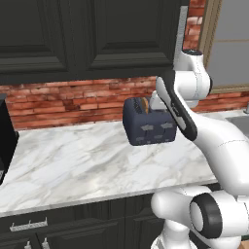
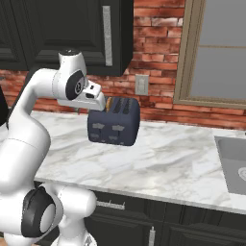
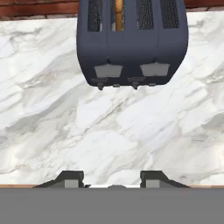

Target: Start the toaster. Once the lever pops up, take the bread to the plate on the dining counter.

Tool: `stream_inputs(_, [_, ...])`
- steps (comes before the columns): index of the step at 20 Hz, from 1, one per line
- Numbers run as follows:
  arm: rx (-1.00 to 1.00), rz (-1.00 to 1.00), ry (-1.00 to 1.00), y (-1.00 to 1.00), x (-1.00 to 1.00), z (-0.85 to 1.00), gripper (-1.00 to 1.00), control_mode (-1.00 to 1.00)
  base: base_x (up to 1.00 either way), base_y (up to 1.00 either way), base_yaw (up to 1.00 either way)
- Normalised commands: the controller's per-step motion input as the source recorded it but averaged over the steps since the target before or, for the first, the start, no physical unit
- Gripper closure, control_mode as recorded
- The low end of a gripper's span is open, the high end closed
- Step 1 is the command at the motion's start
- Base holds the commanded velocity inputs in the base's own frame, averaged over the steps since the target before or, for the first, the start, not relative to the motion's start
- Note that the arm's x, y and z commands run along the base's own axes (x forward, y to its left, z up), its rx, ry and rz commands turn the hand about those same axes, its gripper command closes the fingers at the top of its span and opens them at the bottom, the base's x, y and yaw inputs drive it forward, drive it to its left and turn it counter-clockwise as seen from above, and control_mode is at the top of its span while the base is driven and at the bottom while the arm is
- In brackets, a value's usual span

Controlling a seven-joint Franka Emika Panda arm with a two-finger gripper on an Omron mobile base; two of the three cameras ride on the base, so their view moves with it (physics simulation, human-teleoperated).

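The dark navy toaster (image 1: 148, 127) (image 2: 114, 126) (image 3: 131, 48) stands on the marble wall counter (image 1: 73, 160) against the brick wall. A golden-brown slice of bread (image 1: 143, 104) (image 2: 109, 103) (image 3: 118, 15) stands upright in one of its top slots. Two grey buttons and two small dark levers (image 3: 100, 83) sit low on its front. My gripper (image 3: 112, 178) hangs in front of and above the toaster, apart from it. It is open, with nothing between its fingertips (image 3: 72, 177). The plate and the dining counter are out of view.
A tall black appliance (image 1: 5, 141) stands at the counter's left end. A sink (image 2: 233, 161) lies to the right, under a window (image 2: 216, 53). Dark upper cabinets (image 1: 87, 34) hang above the counter. Bare marble lies in front of the toaster.
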Motion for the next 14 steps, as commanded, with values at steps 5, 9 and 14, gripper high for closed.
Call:
stream_inputs(5, [0.00,0.00,0.00,0.10,0.00,-0.06,-1.00,-1.00,0.00,0.00,0.00])
stream_inputs(9, [0.00,0.00,0.00,0.21,0.00,-0.18,-1.00,-1.00,0.00,0.00,0.00])
stream_inputs(14, [0.00,0.00,0.00,0.32,0.00,-0.29,-1.00,-1.00,0.00,0.00,0.00])
